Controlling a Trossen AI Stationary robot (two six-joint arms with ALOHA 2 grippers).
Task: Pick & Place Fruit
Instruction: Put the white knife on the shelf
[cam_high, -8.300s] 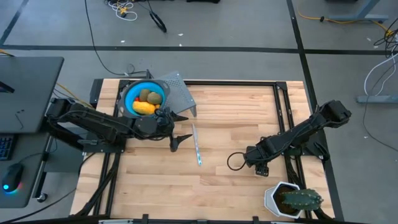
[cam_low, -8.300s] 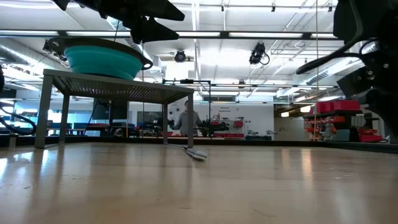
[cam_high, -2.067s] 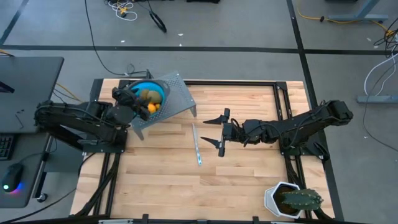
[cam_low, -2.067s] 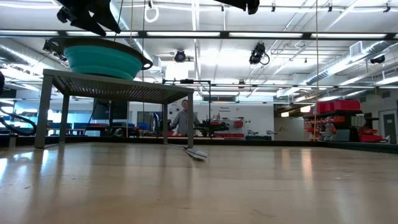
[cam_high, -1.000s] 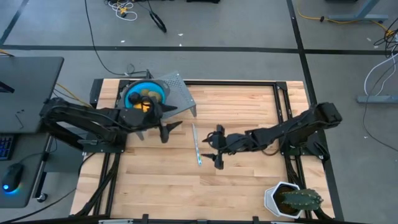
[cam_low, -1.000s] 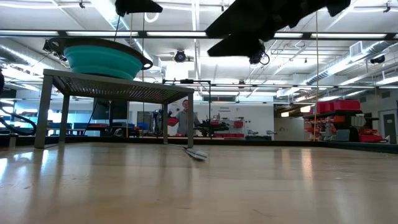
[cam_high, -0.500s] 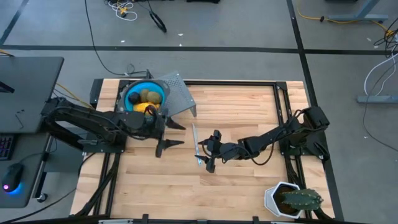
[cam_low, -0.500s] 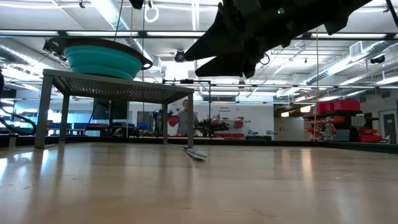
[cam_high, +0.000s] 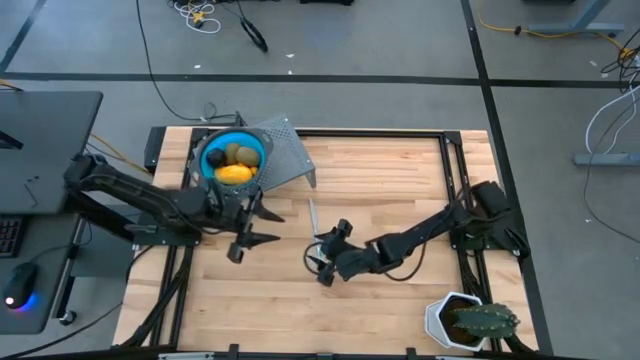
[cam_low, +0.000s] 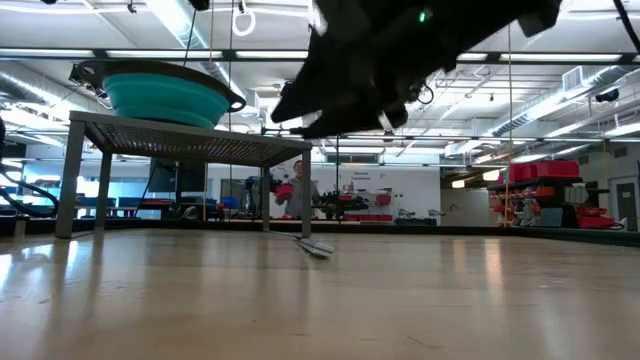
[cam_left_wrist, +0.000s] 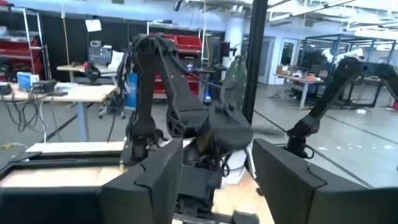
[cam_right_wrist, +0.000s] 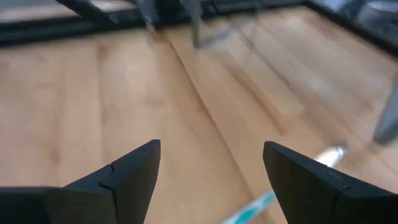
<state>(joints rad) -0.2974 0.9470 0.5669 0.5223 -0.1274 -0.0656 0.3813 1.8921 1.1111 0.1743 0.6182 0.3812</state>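
Near the counter's (cam_high: 400, 170) middle, right tool (cam_high: 318, 262) is hovering wide over the stick (cam_high: 316, 228); left tool (cam_high: 252, 226) is gaping, empty.

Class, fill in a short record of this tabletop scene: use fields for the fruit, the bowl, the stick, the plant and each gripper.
fruit: yellow piece and two olive-brown ovals in the bowl
bowl: teal, on a metal stand at the table's far left
stick: thin, silvery-blue, flat on the table near the middle
plant: spiky green, white pot, near right corner
left gripper: open, empty, in front of the stand
right gripper: open, empty, over the stick's near end
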